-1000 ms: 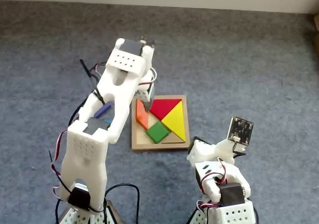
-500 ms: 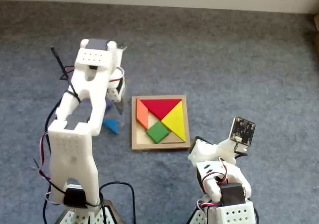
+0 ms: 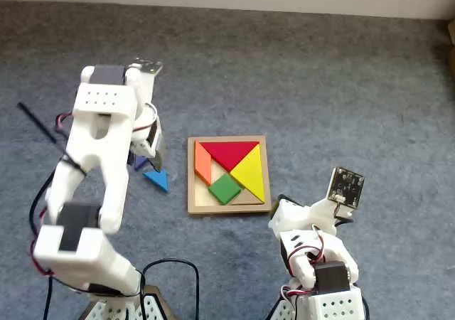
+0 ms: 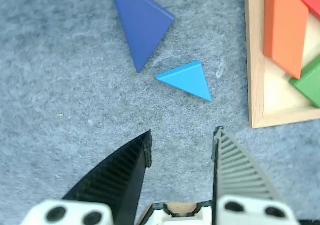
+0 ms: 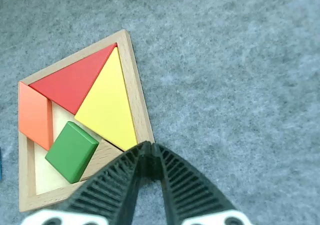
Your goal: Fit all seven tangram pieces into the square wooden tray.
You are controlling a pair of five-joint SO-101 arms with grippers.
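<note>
Change: My left arm has swung off the tray and away to its left. A second ago its gripper was over the orange piece; it now sits over the carpet by the two blue pieces. The right arm and the pieces in the tray are where they were.
Carpet: Grey, and everything lies on it.
Left arm: It stretches forward, left of the tray.
Right arm: It is folded back on the near right.
Square wooden tray: It lies flat between my two arms and holds five pieces, with bare wood showing along its near side.
Red triangle: In the tray, along the far edge.
Yellow triangle: In the tray against the right edge, touching the red one.
Dark blue triangle: On the carpet left of the tray.
Orange parallelogram: In the tray, along the left edge.
Green square: In the tray, turned on its corner below the red triangle.
Light blue triangle: On the carpet between the dark blue triangle and the tray, near both but touching neither.
Left gripper: Its fingers are spread with nothing between them, above the carpet near the light blue triangle.
Right gripper: Its fingertips are pressed together and empty, by the tray's near right corner.
</note>
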